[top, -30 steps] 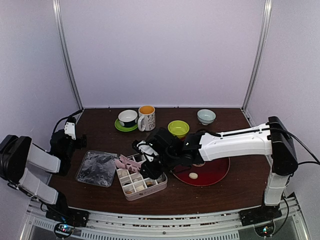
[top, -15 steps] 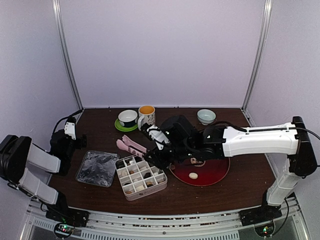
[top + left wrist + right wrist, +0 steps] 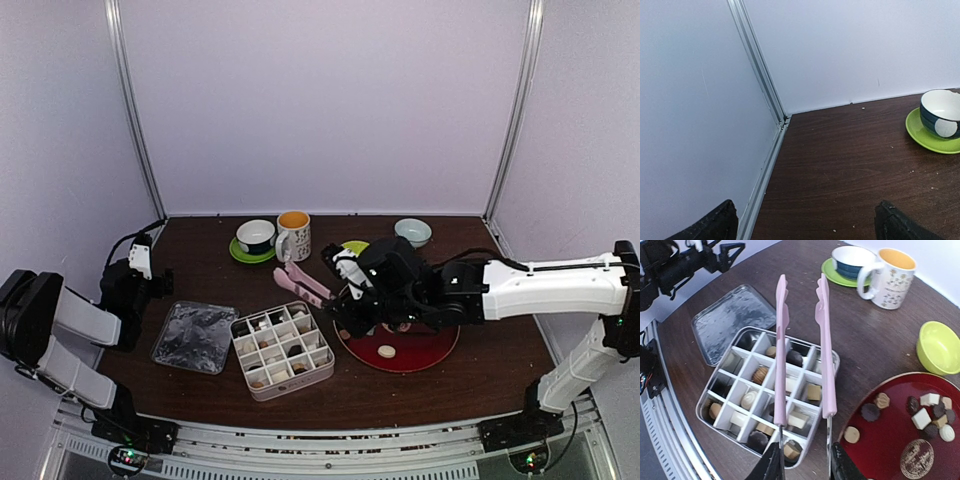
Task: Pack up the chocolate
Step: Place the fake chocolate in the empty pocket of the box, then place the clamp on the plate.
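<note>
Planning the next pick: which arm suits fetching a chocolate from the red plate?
Right: the right gripper holds the pink tongs beside the red plate of chocolates; the open left gripper sits by the left wall.

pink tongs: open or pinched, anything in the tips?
Open, empty. The pink tongs, held by the right hand, show both arms apart with nothing between the tips.

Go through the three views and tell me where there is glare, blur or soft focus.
Top external: even, soft light, pale glints on the flat silver tin lid. Left wrist: dark brown table sharp; the left pincer shows only two near-black, blurry fingertips at the bottom edge. Right wrist: long pink plastic tongs and small brown and cream chocolates crisp.
</note>
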Robot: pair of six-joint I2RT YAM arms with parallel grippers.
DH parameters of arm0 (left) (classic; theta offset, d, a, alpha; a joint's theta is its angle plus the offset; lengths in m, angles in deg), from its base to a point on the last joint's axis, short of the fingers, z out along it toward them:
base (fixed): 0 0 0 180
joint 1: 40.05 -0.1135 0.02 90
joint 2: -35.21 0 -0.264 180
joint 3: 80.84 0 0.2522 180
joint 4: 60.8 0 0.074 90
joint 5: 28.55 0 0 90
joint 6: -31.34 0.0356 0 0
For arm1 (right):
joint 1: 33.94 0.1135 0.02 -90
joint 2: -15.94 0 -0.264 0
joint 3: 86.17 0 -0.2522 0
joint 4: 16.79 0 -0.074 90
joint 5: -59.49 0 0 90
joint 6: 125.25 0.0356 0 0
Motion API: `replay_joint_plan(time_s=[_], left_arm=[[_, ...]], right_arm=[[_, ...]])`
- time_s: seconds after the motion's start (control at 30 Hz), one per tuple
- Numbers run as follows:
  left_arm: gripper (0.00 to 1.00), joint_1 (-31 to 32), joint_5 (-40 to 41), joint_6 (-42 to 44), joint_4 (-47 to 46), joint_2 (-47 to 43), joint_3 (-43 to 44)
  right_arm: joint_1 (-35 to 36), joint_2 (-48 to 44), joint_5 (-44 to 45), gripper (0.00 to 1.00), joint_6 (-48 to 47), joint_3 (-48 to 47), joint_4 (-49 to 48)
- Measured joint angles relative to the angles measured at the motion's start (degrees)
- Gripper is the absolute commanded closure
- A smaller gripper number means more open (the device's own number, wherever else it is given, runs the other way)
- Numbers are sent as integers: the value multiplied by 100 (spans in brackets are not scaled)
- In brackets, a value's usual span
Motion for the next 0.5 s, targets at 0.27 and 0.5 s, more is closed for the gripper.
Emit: replay_joint_plan(time_s=[0.27,0.5], left_arm=[[2,0,0,0,0,0,0],[2,0,0,-2,0,0,0]], right_arm=[[-505,-979,691,69,457,1217,-142],[-981,-1515,1064,69,914,2142,-129]])
